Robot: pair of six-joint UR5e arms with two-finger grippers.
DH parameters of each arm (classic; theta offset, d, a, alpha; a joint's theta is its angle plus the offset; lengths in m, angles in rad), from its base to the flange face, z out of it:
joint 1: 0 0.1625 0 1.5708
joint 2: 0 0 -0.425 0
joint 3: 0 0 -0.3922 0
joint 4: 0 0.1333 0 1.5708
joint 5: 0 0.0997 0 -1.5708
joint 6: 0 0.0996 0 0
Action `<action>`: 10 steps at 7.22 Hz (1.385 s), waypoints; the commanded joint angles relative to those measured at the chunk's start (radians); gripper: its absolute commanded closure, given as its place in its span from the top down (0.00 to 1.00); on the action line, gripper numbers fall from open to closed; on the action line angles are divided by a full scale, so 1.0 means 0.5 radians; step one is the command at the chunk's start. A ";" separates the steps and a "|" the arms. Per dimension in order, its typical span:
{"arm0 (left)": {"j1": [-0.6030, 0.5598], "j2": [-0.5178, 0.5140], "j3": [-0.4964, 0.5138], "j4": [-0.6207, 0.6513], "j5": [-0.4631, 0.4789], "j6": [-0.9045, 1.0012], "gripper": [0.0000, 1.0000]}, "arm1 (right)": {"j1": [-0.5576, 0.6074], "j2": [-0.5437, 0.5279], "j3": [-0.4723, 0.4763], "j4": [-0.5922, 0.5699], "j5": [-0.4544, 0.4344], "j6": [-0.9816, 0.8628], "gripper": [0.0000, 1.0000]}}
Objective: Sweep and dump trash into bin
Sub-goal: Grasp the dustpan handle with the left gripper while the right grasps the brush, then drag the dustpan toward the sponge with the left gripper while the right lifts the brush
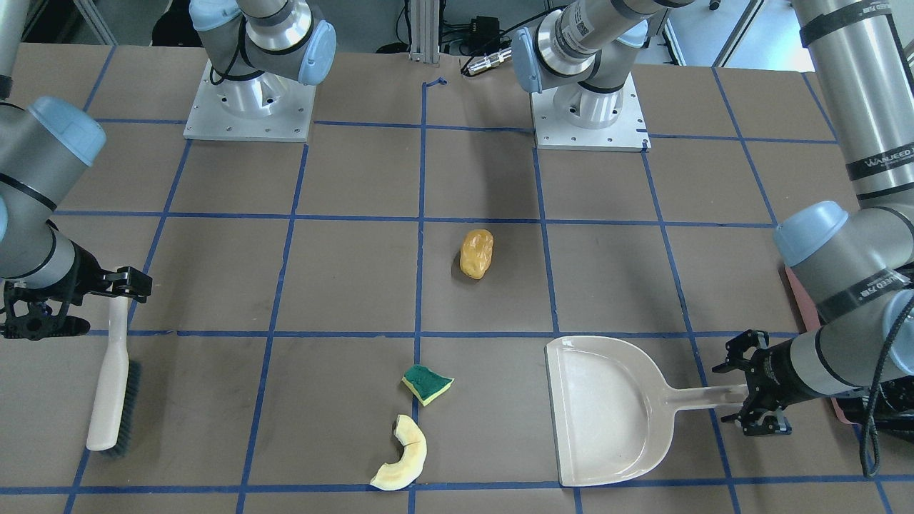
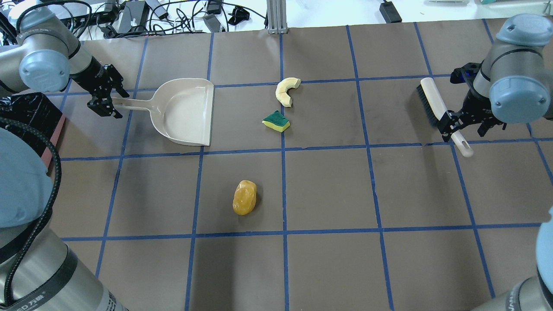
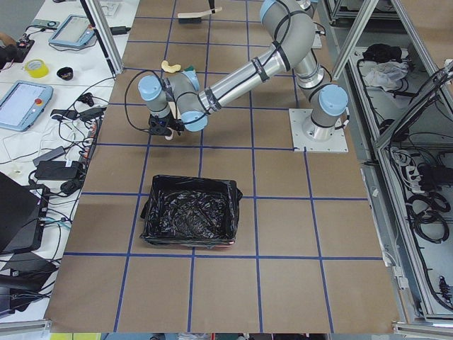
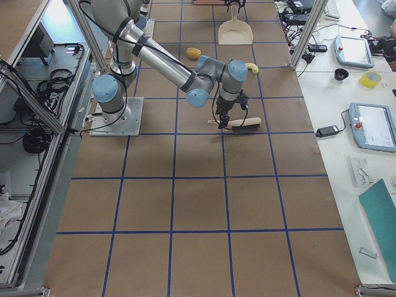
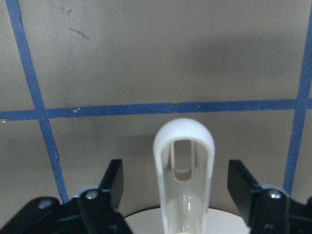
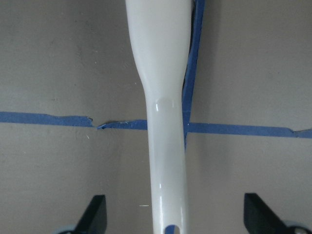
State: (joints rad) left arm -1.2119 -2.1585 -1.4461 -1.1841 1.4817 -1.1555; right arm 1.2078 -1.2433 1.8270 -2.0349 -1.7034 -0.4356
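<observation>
The trash lies loose on the table: an orange-yellow lump (image 2: 244, 197) (image 1: 476, 253), a green-and-yellow sponge chunk (image 2: 276, 121) (image 1: 427, 383) and a pale cream curved slice (image 2: 287, 89) (image 1: 403, 455). The black-lined bin (image 3: 190, 221) stands at the table's left end, its bag (image 2: 26, 116) just showing overhead. My left gripper (image 2: 113, 100) (image 5: 183, 190) is open, its fingers straddling the handle of the beige dustpan (image 2: 185, 112) without closing on it. My right gripper (image 2: 462, 129) (image 6: 173, 214) is also open, astride the handle end of the white brush (image 2: 436, 106).
The dustpan's mouth faces the sponge chunk and slice, about one grid square away. Blue tape lines (image 2: 283, 190) divide the brown table into squares. Both arm bases (image 1: 250, 107) stand at the robot's edge. Cables and devices (image 2: 129, 13) lie beyond the far edge.
</observation>
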 commanded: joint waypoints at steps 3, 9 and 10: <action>0.000 0.049 -0.026 0.061 -0.061 -0.002 0.00 | -0.001 0.029 0.040 -0.041 0.014 0.015 0.95; -0.030 0.074 0.035 0.034 -0.015 -0.336 0.00 | -0.001 0.020 0.043 -0.056 0.017 0.021 0.40; -0.082 0.080 0.109 -0.052 0.027 -0.340 0.00 | 0.002 0.020 0.043 -0.057 0.004 0.015 0.29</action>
State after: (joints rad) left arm -1.2320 -2.1262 -1.4268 -1.1755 1.4796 -1.3128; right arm 1.2074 -1.2322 1.8488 -2.0626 -1.6966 -0.4253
